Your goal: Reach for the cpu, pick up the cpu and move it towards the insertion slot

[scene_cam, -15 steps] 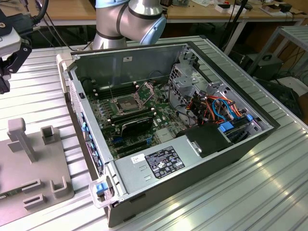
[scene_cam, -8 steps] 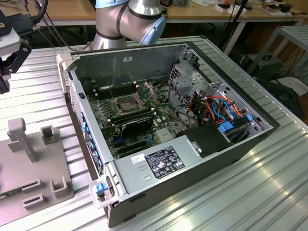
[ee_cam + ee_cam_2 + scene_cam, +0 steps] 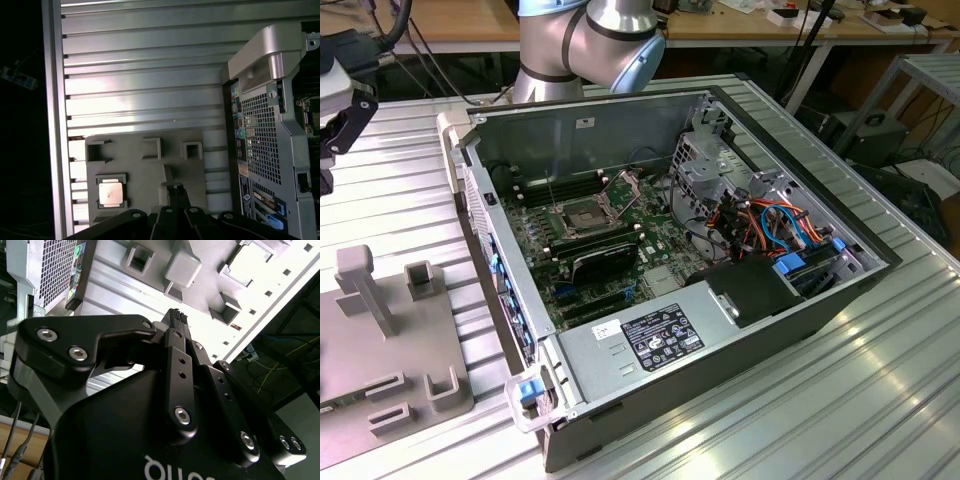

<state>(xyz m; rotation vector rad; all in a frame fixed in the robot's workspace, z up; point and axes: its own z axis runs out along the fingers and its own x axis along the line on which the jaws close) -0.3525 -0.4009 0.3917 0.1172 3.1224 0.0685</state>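
Note:
The cpu (image 3: 110,193), a small pale silvery square, lies flat in a recess of the grey fixture plate (image 3: 145,175) on the ribbed metal table. My gripper (image 3: 175,189) hangs above that plate beside a short grey post, a little way off from the cpu, its black fingers (image 3: 175,320) pressed together with nothing between them. The insertion slot (image 3: 582,213) is a square socket with a dark centre and a raised silver bracket, on the green motherboard inside the open computer case (image 3: 760,330).
The case's perforated rear panel (image 3: 262,135) stands close beside the fixture plate. That plate (image 3: 380,350) carries a tall post and several small holders. The robot's base (image 3: 585,45) stands behind the case. The table's edge (image 3: 52,125) runs near the cpu.

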